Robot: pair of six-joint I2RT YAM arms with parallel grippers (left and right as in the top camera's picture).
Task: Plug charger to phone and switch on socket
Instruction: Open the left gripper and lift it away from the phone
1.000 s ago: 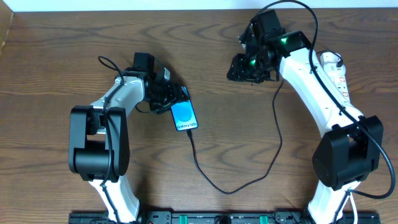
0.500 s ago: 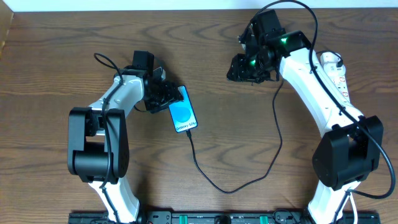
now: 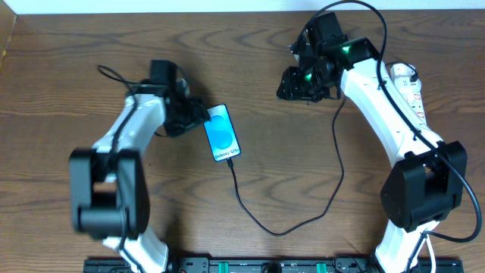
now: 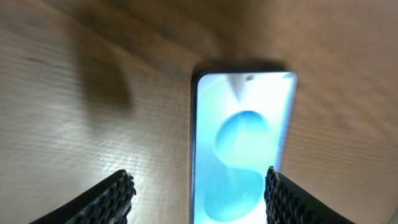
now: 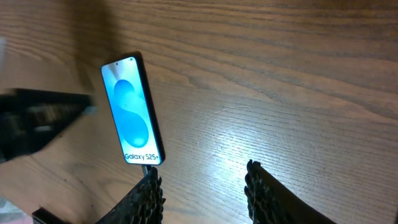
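The phone (image 3: pixel 221 133) lies face up on the wooden table with its blue screen lit. It also shows in the left wrist view (image 4: pixel 242 137) and in the right wrist view (image 5: pixel 132 112). The charger's thin black cable (image 3: pixel 261 224) meets the phone's bottom edge (image 5: pixel 147 169), loops toward the table front and rises toward the right arm. My left gripper (image 3: pixel 197 118) is open just left of the phone, holding nothing (image 4: pixel 202 199). My right gripper (image 3: pixel 303 85) is open and empty above the table, far right of the phone (image 5: pixel 205 196). The socket (image 3: pixel 413 91) lies at the far right, partly hidden by the right arm.
The table's back edge runs along the top of the overhead view. A black rail (image 3: pixel 242 265) spans the front edge between the arm bases. The right arm's own black cable (image 3: pixel 364 11) arcs above its wrist.
My left arm has swung left and back, drawing its gripper off the phone. The phone has hardly moved. The right arm has not moved.
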